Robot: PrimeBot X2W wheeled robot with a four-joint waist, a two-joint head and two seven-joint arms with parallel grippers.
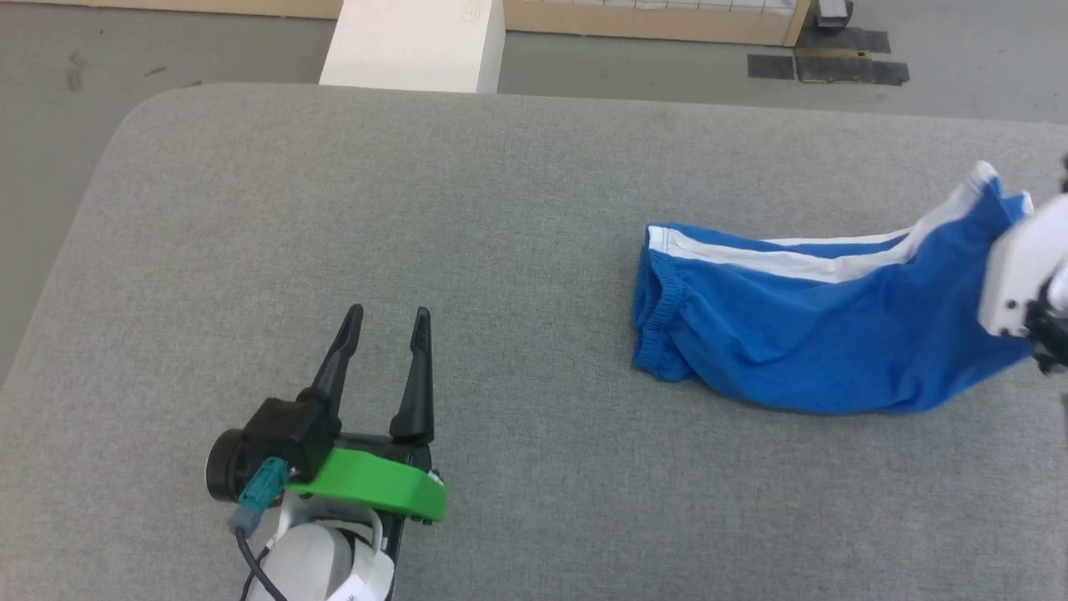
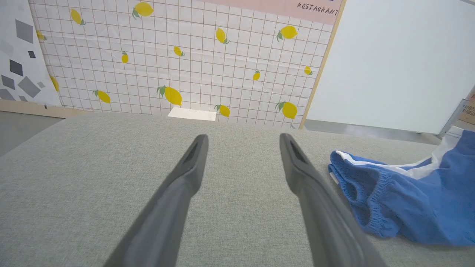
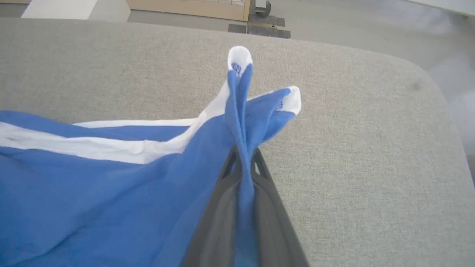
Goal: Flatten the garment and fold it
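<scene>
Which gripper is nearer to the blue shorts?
Right. The right gripper is shut on the shorts at their hem end; the left gripper is open, apart, past the waistband.

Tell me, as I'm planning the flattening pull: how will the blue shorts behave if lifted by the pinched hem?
Probably floppy: the shorts sag and crease between the right gripper and the grey surface. Likely light: thin fabric bunches in its closed grip. The waistband may remain gathered and drag along the surface.
</scene>
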